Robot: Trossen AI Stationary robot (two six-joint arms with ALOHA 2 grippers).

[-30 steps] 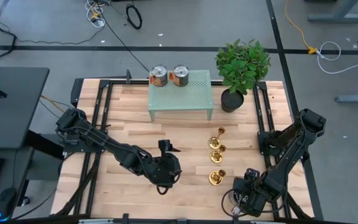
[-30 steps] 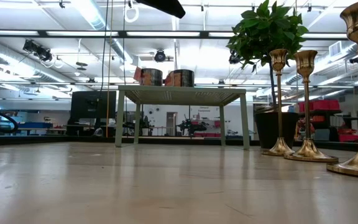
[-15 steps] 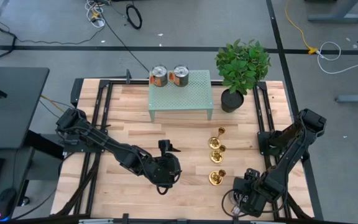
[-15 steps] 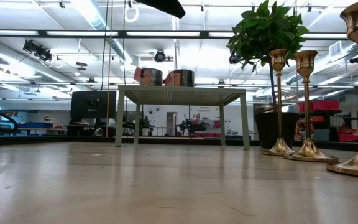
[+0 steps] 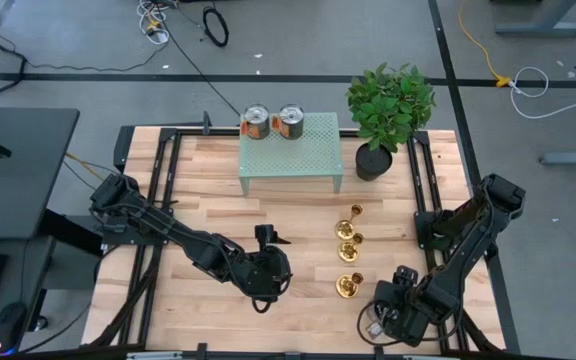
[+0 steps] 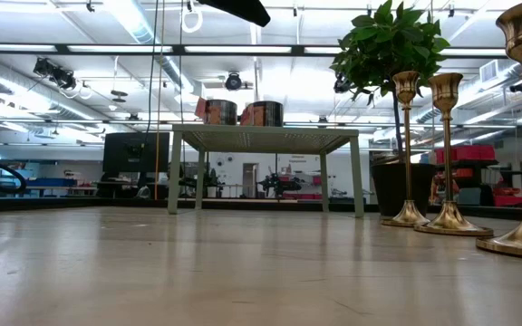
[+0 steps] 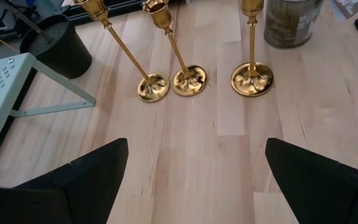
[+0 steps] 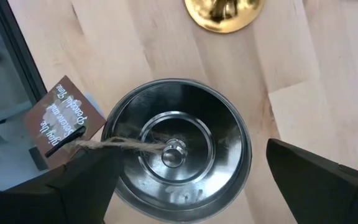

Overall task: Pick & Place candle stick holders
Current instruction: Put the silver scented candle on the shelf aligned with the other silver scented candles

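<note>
Barely anything had changed: the right end effector (image 5: 405, 275), open, had crept slightly toward the nearest candle stick holder (image 5: 347, 286) at its 9 o'clock. The left end effector (image 5: 271, 237) waited open, nothing grasped yet.

wooden table (image 5: 208, 200) bears three candle stick holders (image 5: 348, 240), green stand (image 5: 290, 155), potted plant (image 5: 388, 115), perhaps a tin (image 8: 176, 152).
</note>
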